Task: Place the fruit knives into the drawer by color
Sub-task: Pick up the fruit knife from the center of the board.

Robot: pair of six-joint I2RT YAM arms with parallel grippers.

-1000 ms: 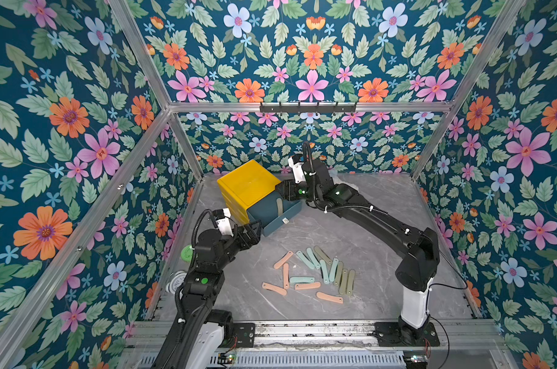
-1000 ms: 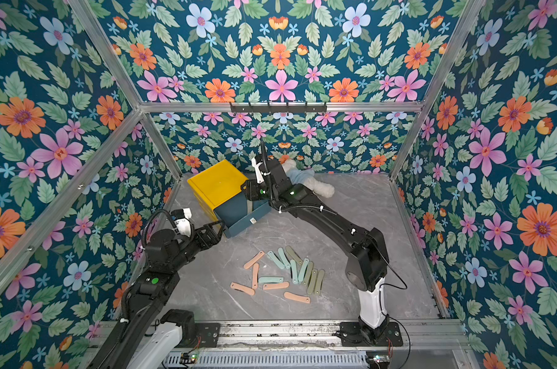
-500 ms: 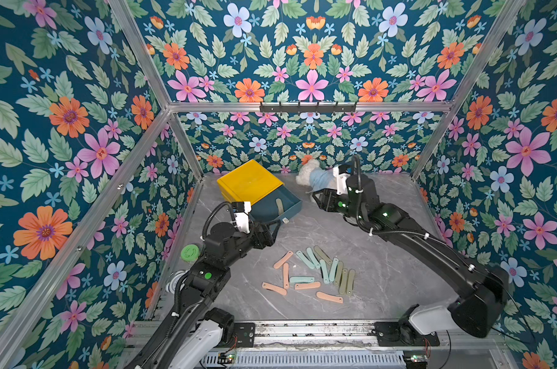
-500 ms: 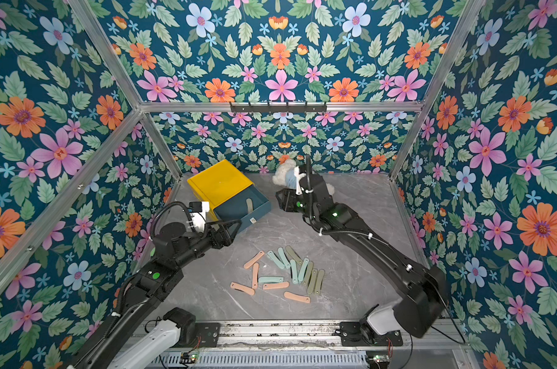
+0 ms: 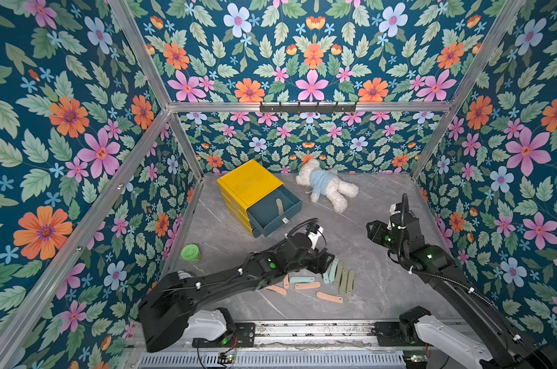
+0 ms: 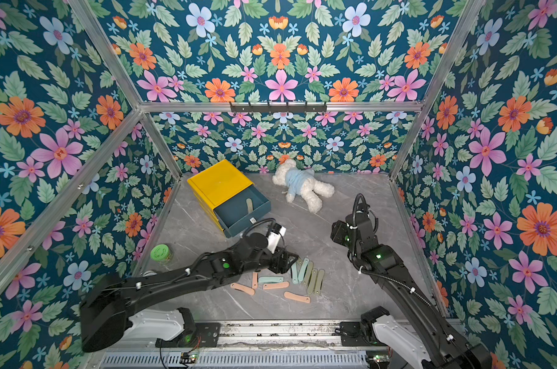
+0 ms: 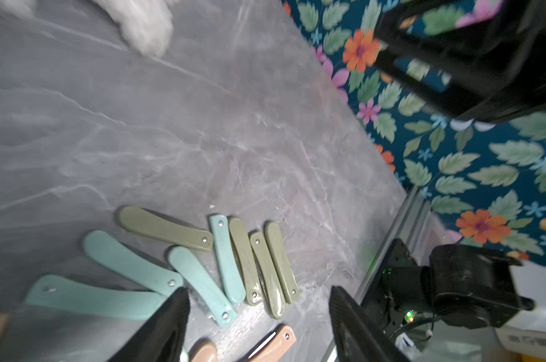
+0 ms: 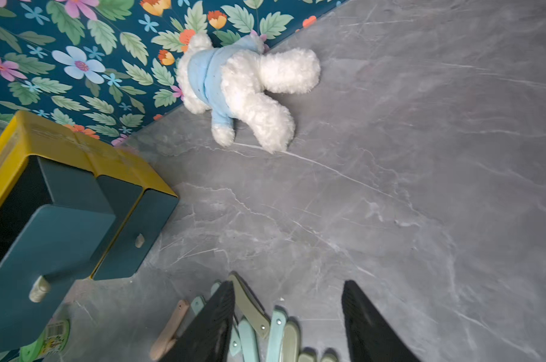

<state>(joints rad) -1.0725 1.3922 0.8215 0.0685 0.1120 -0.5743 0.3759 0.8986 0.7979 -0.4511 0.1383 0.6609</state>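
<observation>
While poised close over the heap of fruit knives [image 5: 342, 281], holds the fingers [image 7: 171, 322] of the left gripper [image 7: 259, 294] parted to a middling gap, with nothing between them. Frames, between the tips in the left wrist view, a row of olive knives [image 7: 265, 269] lying flat, side by side and touching, with teal knives [image 7: 199, 282] fanned beside them and pink knives [image 7: 278, 341] toward the front rail. Promises light, stiff handling: slim, smooth shells, probably slippery, best pinched across the narrow width near the middle, with little room for a fingertip between touching neighbours. Hangs the right gripper [image 8: 288, 285] raised and well apart from the heap, fingers [image 8: 212, 326] likewise spread and empty. Shows, farther out in both top views, one olive knife [image 5: 279, 206] already lying in the open teal drawer [image 5: 270, 225] of the yellow cabinet [image 5: 248, 182], a teddy bear [image 5: 326, 187] near it on the grey table [image 5: 382, 287]. Bears a small white knob [image 5: 284, 220] on the drawer front and a barcode label [image 8: 54, 337] on the green-lidded jar [image 5: 190, 253], the label not legible.
</observation>
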